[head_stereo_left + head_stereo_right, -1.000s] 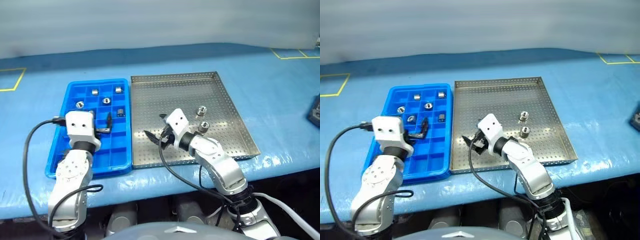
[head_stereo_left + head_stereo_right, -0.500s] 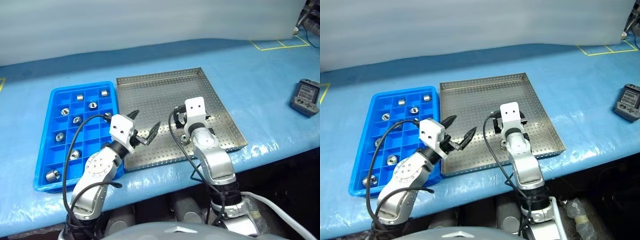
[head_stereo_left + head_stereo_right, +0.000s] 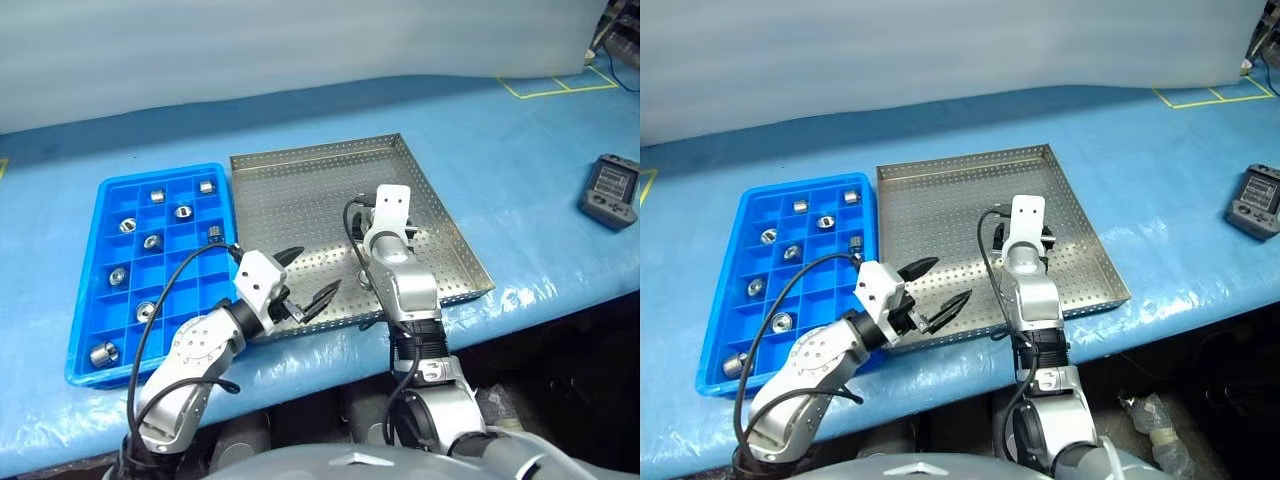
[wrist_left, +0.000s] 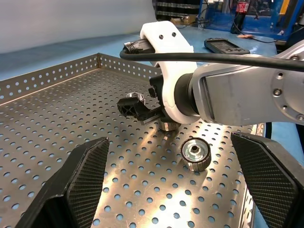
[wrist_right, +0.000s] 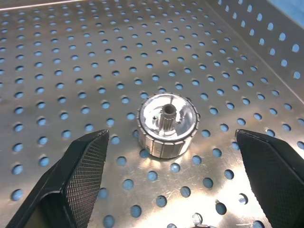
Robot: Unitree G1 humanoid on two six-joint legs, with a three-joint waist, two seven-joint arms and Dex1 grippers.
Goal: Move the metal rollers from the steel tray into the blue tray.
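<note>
Your right end effector (image 5: 166,175) is lined up on one roller (image 5: 166,124) lying on the steel tray (image 3: 300,195), fingers spread as wide as they go and gripping nothing; the roller sits between them, untouched. Your left end effector (image 3: 308,278) hovers over the near edge of the same tray, just as wide open and empty. From its wrist camera you see a second roller (image 4: 195,154) just beside the right hand, and a third (image 4: 135,98) behind it. The blue tray (image 3: 88,290) sits to the left on the blue surface (image 3: 530,140), touching the steel tray, with several rollers already in its compartments.

You look to be at the pick-up step. Next, ease the right fingers down around the roller until it is centred, then close. Watch that it doesn't roll or skid away on the perforated floor
</note>
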